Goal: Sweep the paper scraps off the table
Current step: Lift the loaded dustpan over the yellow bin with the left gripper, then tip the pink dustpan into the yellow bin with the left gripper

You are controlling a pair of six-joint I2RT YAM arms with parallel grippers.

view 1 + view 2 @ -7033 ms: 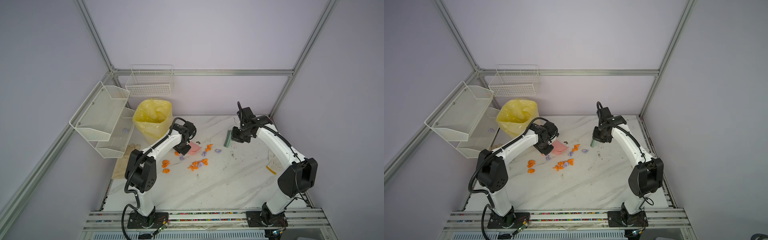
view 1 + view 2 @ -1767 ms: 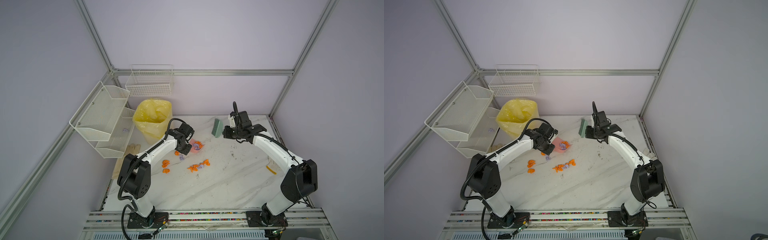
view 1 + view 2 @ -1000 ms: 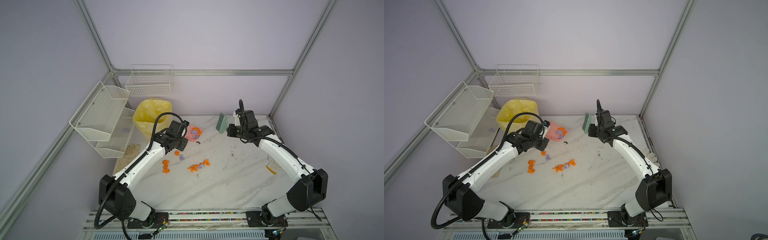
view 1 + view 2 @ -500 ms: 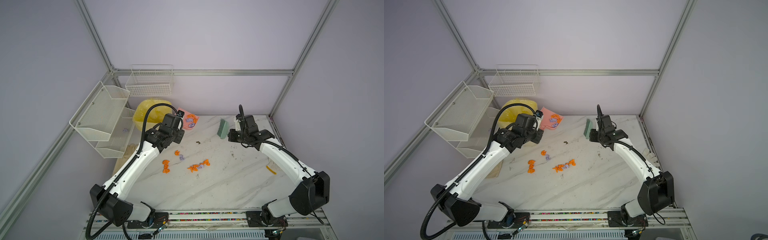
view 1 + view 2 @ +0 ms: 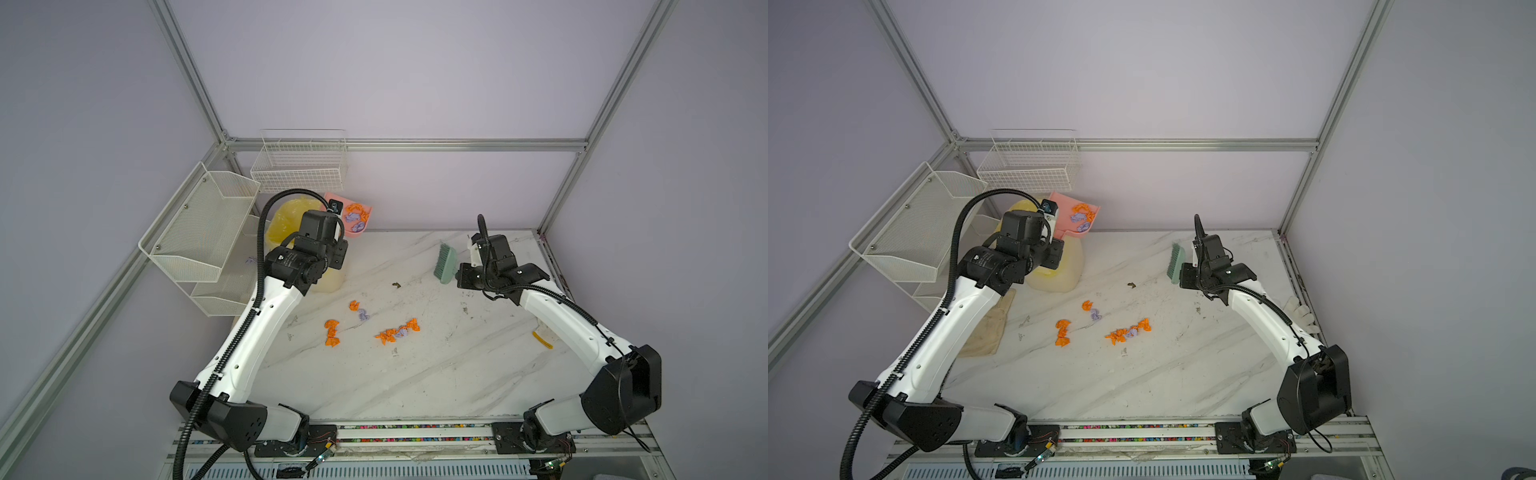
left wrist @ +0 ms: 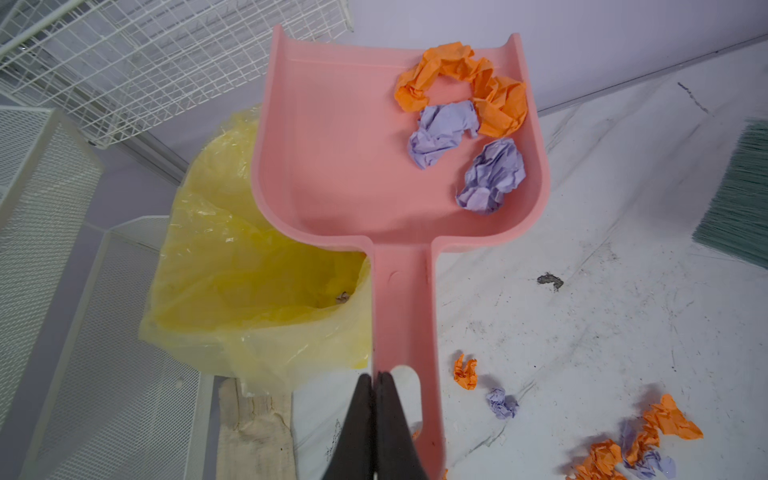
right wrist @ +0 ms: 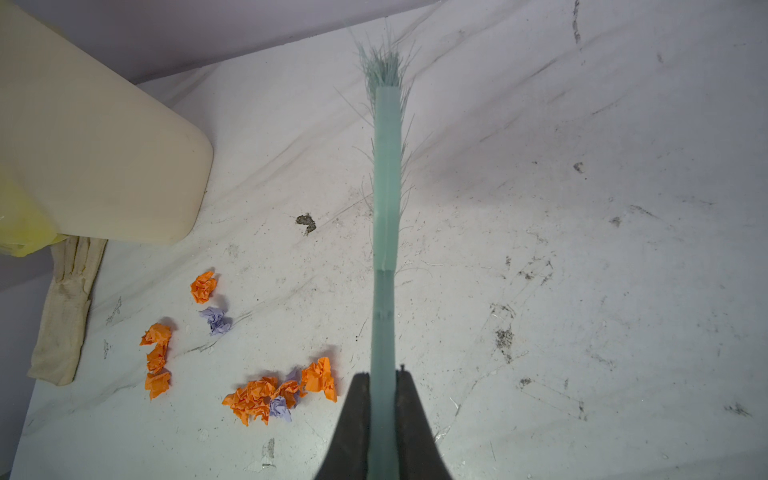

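Scraps (image 6: 490,174) — 2 lilac — ride dustpan (image 6: 332,145) in clamped left pincer (image 6: 376,376); right pincer (image 7: 384,374) clamps brush (image 7: 386,187).

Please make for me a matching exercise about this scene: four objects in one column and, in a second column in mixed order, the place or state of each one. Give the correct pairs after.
Objects
1. pink dustpan
2. green brush
3. yellow bag
4. beige glove

Places or states
A. lies flat at the left edge of the table
B. gripped by the right end effector
C. lines the cream bin
D. carries paper scraps, gripped by the left end effector

Pairs: 1-D, 2-B, 3-C, 4-A
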